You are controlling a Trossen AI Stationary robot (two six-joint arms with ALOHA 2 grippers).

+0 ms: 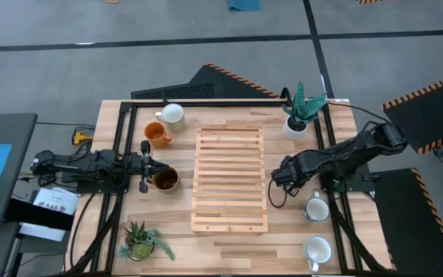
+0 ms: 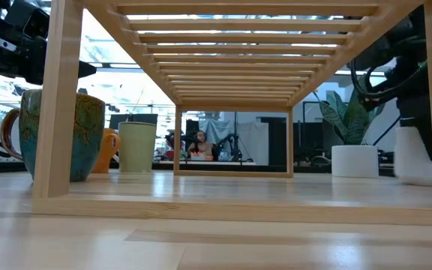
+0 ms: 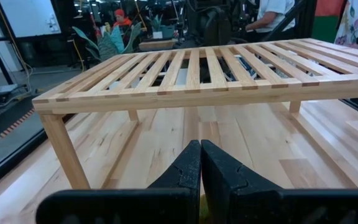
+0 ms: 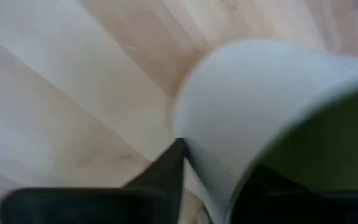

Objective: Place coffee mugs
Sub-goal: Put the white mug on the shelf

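Well, seen from above, with the wooden rack [image 1: 229, 181] as the middle of the clock:

- A white sheet [image 1: 52, 201] beside the table, at 9 o'clock, has dark print on it, but it is too small to read.
- The left gripper [image 1: 145, 165] is at 9 o'clock from the rack. In its wrist view the two fingers [image 3: 188, 171] are pressed together at the tips. The dark brown mug [image 1: 165, 179] stands just beside it, upright, with its mouth up.
- The right gripper [image 4: 219, 180] is at 3 o'clock, close to the rack edge. It is clamped on the wall of a white mug with a green inside [image 4: 253, 93]: one finger is outside the wall, the other inside. Whether this mug is tilted, one cannot tell.
- The orange mug [image 1: 158, 133] and a pale mug [image 1: 173, 115] stand upright at 10 o'clock, near each other.
- Two white mugs [image 1: 314, 208] [image 1: 318, 249] stand upright at 4 o'clock.
- The long axis of the rack runs from 12 to 6 o'clock.
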